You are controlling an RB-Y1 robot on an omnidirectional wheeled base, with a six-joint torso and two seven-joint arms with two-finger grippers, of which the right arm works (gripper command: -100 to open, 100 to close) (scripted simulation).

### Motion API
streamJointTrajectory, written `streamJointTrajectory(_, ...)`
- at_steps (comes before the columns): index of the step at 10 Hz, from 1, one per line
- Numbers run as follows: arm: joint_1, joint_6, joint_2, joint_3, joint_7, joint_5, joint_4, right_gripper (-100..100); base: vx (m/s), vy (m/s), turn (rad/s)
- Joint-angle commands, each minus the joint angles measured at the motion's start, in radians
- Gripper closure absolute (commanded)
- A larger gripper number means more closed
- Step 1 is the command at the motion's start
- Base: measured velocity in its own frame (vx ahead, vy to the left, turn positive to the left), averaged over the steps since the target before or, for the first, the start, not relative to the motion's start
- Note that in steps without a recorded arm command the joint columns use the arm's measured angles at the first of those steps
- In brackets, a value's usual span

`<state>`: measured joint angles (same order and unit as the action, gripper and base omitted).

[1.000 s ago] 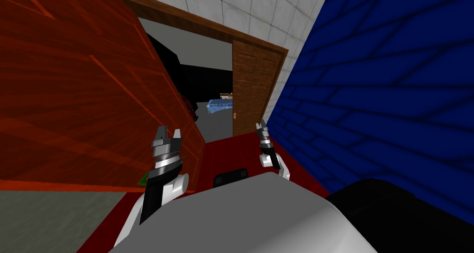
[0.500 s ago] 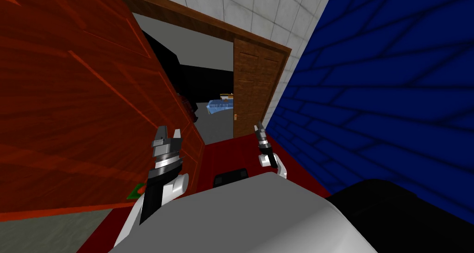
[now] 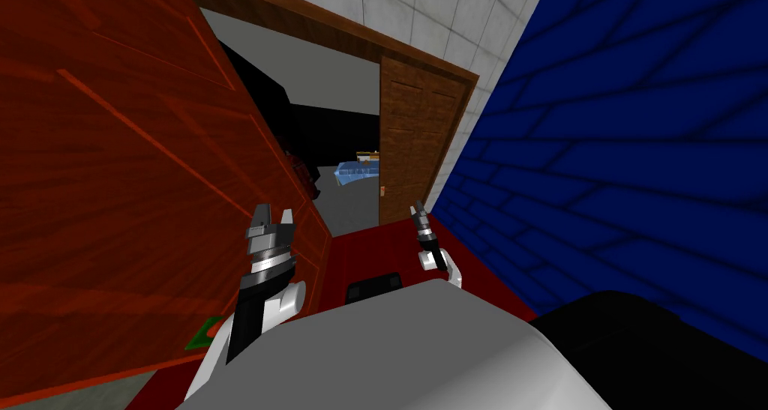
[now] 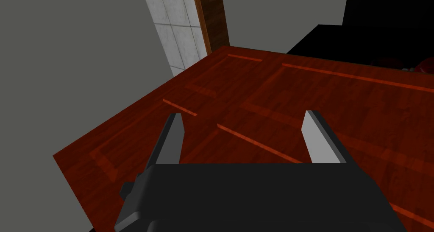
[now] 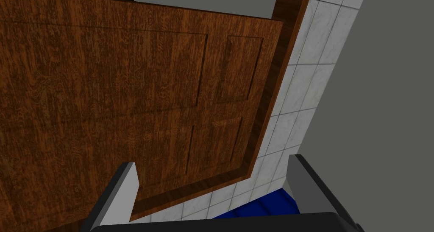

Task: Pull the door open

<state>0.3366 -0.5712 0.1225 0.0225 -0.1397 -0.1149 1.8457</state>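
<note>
- Jaws stand apart on both arms and grip nothing. The left gripper (image 3: 274, 212) is raised just beside the red panelled door (image 3: 112, 166). The right gripper (image 3: 417, 207) is raised nearer the blue brick wall (image 3: 637, 166).
- I take the red door as the task's. It stands swung well out of the brown door frame (image 3: 322, 31), on the left of the left jaws, and its face slants across my left side.
- Its upright edge rises just ahead of the left jaws, toward the opening.
- A brown door leaf (image 3: 416, 136) sits shut in the frame's right half, ahead of the right gripper and well apart from it.
- By my reading the left arm is the nearer one, and the door looks largely open. Any further swing would leave that hinged edge in place and move the free one, by the handle.
</note>
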Motion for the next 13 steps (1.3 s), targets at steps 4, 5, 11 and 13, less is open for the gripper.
streamJointTrajectory(4, -0.024, -0.033, 0.014, -0.004, -0.023, -0.007, -0.104, -100, 0.102, 0.014, -0.002)
streamJointTrajectory(5, -0.030, -0.040, 0.018, -0.004, -0.029, -0.008, -0.126, -100, 0.098, 0.019, 0.000)
streamJointTrajectory(11, -0.067, -0.082, 0.039, -0.006, -0.061, -0.016, -0.267, -100, 0.103, 0.022, -0.002)
streamJointTrajectory(13, -0.079, -0.096, 0.046, -0.007, -0.072, -0.019, -0.314, -100, 0.092, 0.017, -0.002)
